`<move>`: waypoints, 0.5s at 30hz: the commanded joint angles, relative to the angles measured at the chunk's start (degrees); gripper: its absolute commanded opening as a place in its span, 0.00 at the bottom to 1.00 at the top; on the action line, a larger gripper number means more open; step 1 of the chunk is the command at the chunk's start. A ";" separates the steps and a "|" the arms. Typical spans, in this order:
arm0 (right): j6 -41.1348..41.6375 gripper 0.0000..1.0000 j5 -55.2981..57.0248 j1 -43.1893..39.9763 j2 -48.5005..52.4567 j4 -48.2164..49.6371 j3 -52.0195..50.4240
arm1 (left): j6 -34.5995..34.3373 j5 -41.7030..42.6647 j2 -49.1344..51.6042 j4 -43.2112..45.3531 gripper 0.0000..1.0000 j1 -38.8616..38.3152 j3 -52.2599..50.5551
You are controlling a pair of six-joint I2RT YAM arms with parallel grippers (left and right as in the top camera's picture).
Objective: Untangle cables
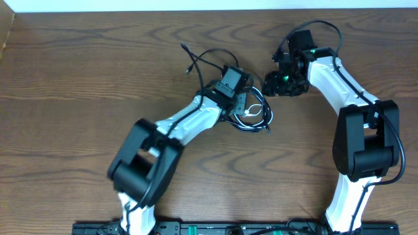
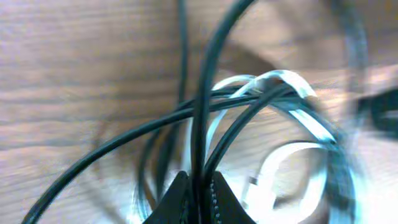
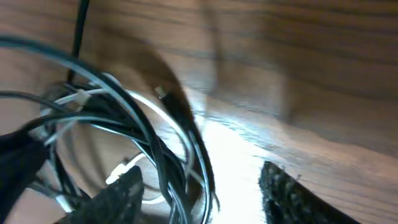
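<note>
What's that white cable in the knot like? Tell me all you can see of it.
The white cable is thin, smooth and glossy, and looks like plastic. It is curled in a few loose loops. It lies on the wooden table in the middle of the tangle, between the two arms. The black cable crosses it in several places. One end has a small white plug. The left gripper has its jaws shut on a black strand, not on the white one.

Dark wood-grain tabletop (image 1: 78, 65) with a small tangle of cables near its middle.
A black cable (image 1: 196, 59) and a white cable (image 1: 251, 110) lie looped together on the wood, and one thin black end with a small plug trails out toward the far left.
</note>
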 commanded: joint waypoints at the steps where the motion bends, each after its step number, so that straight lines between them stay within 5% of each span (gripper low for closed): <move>1: -4.96 0.54 -10.19 0.15 -1.62 0.22 -0.02 | 0.59 7.15 -8.20 -0.87 0.07 2.05 0.52; 11: -7.34 0.55 -12.87 0.68 -2.27 0.70 -0.02 | 0.28 14.45 -9.94 -1.68 0.08 3.52 0.57; 15: -0.98 0.52 -5.81 2.43 -2.12 2.97 -0.04 | -1.25 15.91 -12.79 -1.27 0.07 3.85 0.87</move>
